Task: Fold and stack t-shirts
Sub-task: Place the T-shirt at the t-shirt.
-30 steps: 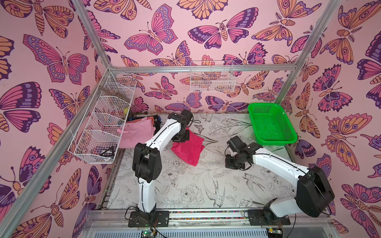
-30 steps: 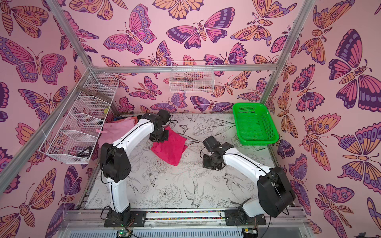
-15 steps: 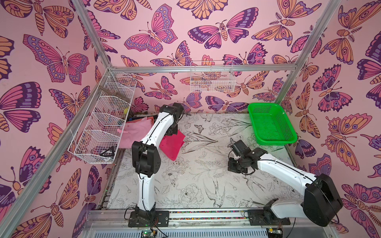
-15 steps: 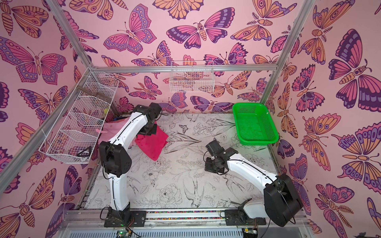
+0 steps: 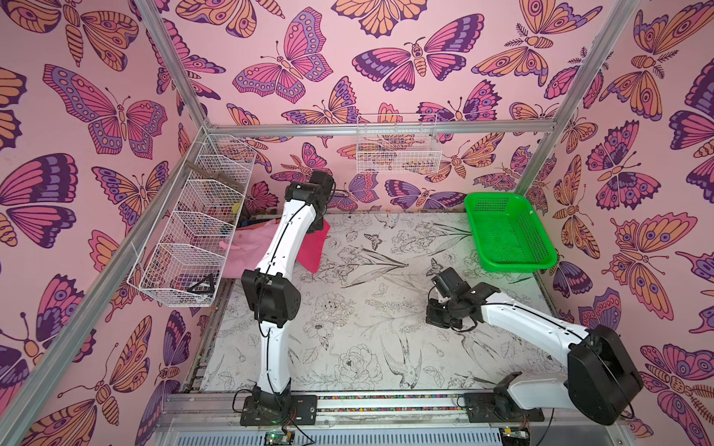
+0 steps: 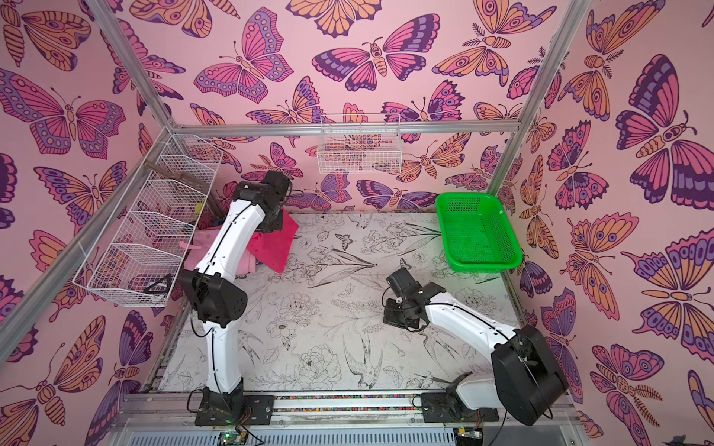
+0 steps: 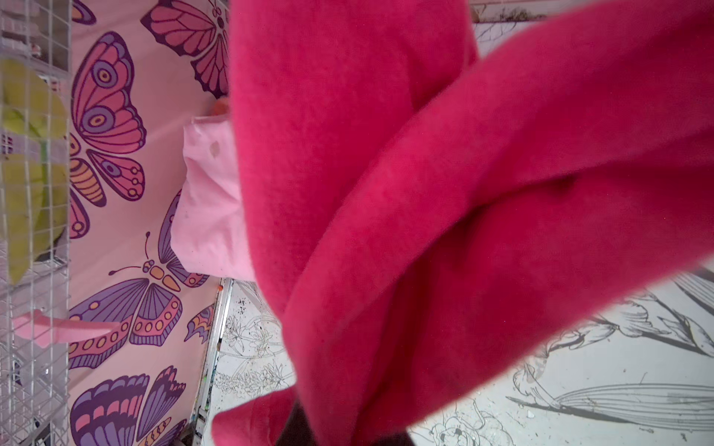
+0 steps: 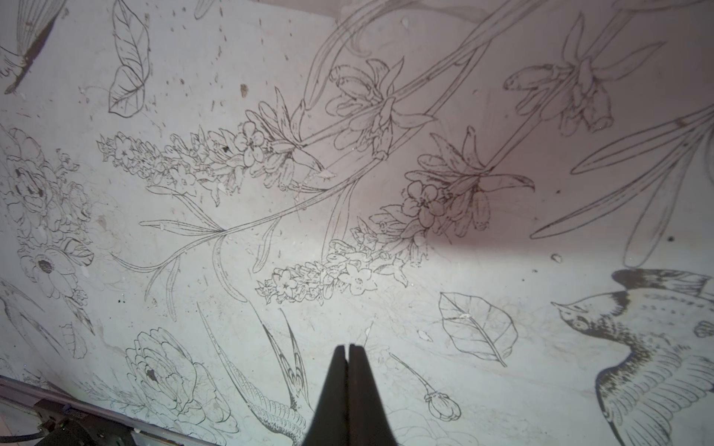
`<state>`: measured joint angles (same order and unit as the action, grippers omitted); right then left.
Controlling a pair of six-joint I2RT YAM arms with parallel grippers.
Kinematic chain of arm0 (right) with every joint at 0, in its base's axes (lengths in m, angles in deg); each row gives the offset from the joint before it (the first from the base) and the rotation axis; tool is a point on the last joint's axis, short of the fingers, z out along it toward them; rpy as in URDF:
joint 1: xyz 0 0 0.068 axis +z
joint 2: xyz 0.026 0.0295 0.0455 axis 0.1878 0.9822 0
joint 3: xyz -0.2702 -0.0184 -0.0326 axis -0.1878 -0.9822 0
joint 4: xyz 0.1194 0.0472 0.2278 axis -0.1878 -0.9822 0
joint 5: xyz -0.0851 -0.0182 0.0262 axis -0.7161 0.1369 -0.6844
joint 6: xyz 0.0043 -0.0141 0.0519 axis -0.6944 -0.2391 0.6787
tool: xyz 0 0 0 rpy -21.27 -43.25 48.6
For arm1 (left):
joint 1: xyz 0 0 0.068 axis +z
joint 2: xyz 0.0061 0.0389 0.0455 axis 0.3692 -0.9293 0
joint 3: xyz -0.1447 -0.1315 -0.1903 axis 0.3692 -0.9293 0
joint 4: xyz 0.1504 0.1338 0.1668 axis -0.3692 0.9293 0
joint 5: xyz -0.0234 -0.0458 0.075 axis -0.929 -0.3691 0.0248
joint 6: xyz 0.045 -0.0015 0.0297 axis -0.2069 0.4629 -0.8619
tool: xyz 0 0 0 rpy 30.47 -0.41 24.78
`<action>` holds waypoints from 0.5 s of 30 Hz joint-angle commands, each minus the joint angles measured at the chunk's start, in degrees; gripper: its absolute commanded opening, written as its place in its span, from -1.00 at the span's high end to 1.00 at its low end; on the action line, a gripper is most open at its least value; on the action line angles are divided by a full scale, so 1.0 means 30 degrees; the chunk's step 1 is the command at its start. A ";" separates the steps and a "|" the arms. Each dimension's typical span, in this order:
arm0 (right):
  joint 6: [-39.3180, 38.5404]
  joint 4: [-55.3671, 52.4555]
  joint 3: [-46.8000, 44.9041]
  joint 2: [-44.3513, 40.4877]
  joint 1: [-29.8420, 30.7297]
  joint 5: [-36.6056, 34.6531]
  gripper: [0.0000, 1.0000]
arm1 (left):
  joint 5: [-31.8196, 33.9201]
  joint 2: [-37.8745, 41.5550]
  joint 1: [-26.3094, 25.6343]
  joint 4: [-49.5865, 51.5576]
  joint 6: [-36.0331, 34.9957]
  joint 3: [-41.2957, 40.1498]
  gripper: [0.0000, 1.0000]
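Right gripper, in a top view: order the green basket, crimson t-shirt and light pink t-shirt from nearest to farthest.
From the right gripper:
1. green basket, at the back right corner, nearest.
2. crimson t-shirt, across the table at the back left.
3. light pink t-shirt, farther left, by the left wall.

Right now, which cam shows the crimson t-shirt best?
A top view: the crimson t-shirt shows its outline and place, though the left arm hides part. Left wrist crops the t-shirt to close-up folds; right wrist shows none of it.
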<state>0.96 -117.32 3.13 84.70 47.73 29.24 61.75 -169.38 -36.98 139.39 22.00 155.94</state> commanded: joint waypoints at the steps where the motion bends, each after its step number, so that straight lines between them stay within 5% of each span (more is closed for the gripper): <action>1: 0.0078 0.0243 -0.0053 -0.0167 0.0120 0.0022 1.00 | 0.1454 -0.0977 0.0389 0.0537 -0.0186 0.1015 1.00; 15: 0.0017 0.0740 -0.0139 0.0525 0.0120 0.0331 1.00 | 0.3263 -0.2425 0.1624 0.0479 -0.0260 0.3094 1.00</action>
<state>0.94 -115.39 3.09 85.38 47.73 29.67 67.61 -176.55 -32.81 140.44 21.60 162.91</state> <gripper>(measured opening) 0.045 0.122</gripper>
